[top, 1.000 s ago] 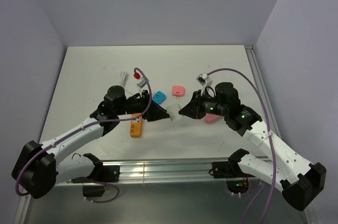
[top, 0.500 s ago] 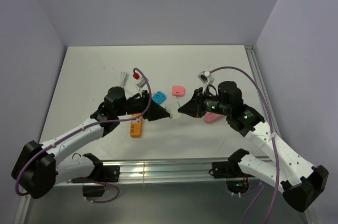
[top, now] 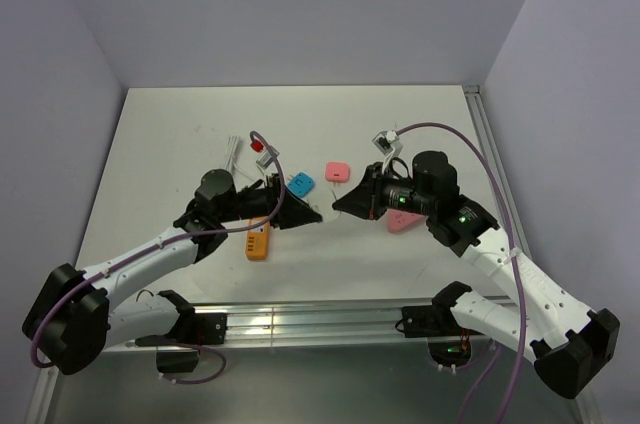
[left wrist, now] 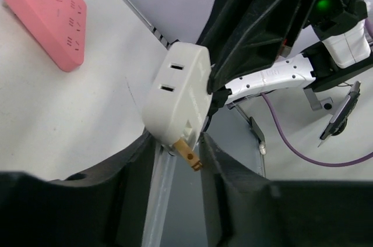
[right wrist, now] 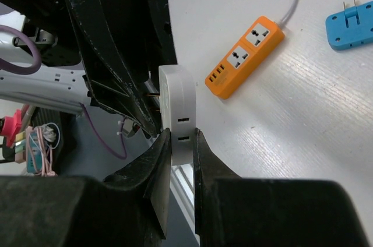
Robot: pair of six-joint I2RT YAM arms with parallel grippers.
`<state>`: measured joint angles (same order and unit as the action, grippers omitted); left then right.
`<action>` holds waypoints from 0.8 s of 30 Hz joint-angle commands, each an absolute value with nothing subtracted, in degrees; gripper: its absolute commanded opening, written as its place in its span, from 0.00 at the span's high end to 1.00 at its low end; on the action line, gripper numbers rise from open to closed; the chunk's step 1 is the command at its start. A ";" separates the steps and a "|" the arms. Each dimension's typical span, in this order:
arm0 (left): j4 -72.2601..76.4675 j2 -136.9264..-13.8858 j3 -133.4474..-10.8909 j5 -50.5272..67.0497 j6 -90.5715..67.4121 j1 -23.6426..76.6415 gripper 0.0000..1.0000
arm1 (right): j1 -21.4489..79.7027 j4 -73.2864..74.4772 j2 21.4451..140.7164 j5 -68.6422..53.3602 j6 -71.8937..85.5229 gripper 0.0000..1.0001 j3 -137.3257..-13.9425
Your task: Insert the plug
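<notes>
The bright-blue plug [top: 300, 184] lies on the table beyond my left gripper, with no gripper on it; it also shows in the right wrist view [right wrist: 352, 25], prongs up. My left gripper [top: 313, 214] and right gripper [top: 340, 207] meet tip to tip above the table's middle. Between them is a white square plug [left wrist: 178, 92]. My right gripper [right wrist: 182, 139] is shut on its thin sides. My left gripper [left wrist: 178, 142] is closing on its lower end, with a brass prong in the gap. The pink triangular socket block [top: 402, 223] lies under my right arm and shows in the left wrist view [left wrist: 46, 20].
An orange power strip [top: 258, 237] with a white cord lies under my left arm and shows in the right wrist view [right wrist: 245, 55]. A pink square plug [top: 337, 172] lies behind the grippers. A small red and white item [top: 262, 144] sits further back left.
The two grippers have slightly narrowed the gap between them. The white plug still shows between them from above.
</notes>
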<state>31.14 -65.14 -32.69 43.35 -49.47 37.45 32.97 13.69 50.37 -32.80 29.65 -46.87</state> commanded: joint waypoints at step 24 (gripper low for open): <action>44.74 -58.18 -28.21 47.20 -54.40 37.71 1.00 | 31.38 1.33 55.28 -49.92 31.90 0.51 -46.58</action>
<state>39.35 -59.75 -28.29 45.21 -53.41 37.28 31.81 6.72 54.48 -46.02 30.81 -46.74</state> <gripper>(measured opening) 0.081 0.492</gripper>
